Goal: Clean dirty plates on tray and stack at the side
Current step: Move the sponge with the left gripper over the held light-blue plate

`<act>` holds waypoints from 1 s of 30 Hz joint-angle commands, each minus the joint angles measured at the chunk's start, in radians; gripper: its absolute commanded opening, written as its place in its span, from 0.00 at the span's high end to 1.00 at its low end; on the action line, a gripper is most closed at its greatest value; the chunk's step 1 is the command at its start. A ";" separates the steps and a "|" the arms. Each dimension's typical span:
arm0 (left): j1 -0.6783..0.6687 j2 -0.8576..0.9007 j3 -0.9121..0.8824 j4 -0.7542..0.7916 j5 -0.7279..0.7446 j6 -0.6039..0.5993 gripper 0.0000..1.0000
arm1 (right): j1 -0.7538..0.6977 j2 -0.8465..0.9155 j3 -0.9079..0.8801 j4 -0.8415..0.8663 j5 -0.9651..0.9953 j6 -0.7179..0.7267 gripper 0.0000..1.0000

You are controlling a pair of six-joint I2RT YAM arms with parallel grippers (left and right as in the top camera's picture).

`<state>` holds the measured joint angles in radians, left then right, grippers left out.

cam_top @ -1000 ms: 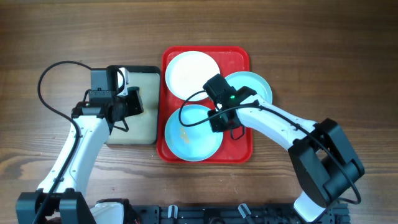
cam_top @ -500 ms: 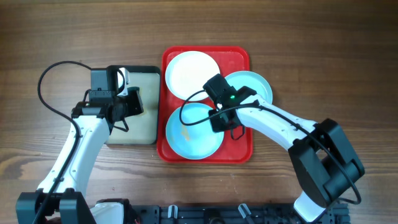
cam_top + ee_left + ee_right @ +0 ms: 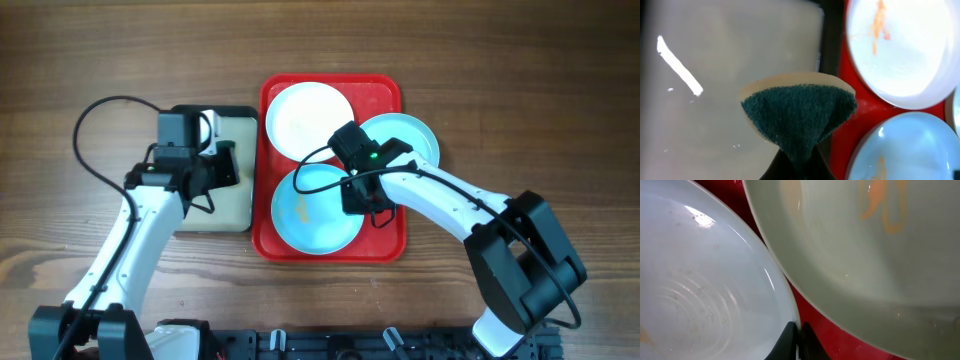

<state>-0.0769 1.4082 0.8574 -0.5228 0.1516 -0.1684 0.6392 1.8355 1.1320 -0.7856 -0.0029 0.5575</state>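
- My right jaws are pinched shut on the right rim of the near blue plate (image 3: 312, 212).
- My left jaws are clamped on a green-faced sponge (image 3: 799, 112) over the beige tray (image 3: 232, 203).
- The white plate (image 3: 308, 118) lies at the far end of the red tray (image 3: 385, 92).
- The second blue plate (image 3: 410, 135) reaches over the tray's right rim.
- A wooden bench (image 3: 520, 80) carries it all.

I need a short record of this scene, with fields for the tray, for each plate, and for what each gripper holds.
red tray: middle of the table, carries all three plates
white plate: back left of the tray, orange stains
front blue plate: near side of the tray, orange streak
second blue plate: overlaps the tray's right rim
left gripper: shut on sponge, above the beige tray
right gripper: shut on the front blue plate's rim
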 commanded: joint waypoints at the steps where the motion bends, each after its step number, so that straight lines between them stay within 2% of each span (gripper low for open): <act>1: -0.068 0.000 -0.007 0.011 -0.066 0.038 0.96 | 0.001 -0.007 0.008 0.000 0.008 0.021 0.96; 6: -0.136 0.000 -0.006 0.008 -0.101 0.035 0.96 | -0.004 -0.007 0.043 0.044 -0.177 0.024 0.96; 8: -0.148 0.000 -0.006 -0.001 -0.100 0.030 0.96 | -0.005 -0.007 0.042 0.075 -0.223 0.073 0.96; 12: -0.150 0.000 0.000 -0.061 -0.050 0.019 0.96 | -0.005 -0.007 0.039 0.076 -0.216 0.147 0.96; 14: -0.150 0.000 0.024 -0.118 -0.037 -0.027 0.96 | -0.005 -0.006 0.039 0.078 -0.190 0.195 0.96; 19: -0.150 0.000 0.062 -0.163 0.119 -0.045 0.96 | -0.005 -0.006 0.037 0.079 -0.120 0.230 0.96; 23: -0.151 0.000 0.062 -0.163 0.118 -0.156 0.96 | -0.002 -0.004 0.037 0.078 -0.089 0.231 0.96; 30: -0.157 0.000 0.060 -0.178 0.109 -0.163 0.96 | 0.027 0.024 -0.010 0.127 -0.085 0.236 0.96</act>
<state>-0.2230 1.4082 0.8986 -0.7006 0.2478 -0.3099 0.6540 1.8359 1.1477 -0.6853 -0.1036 0.7670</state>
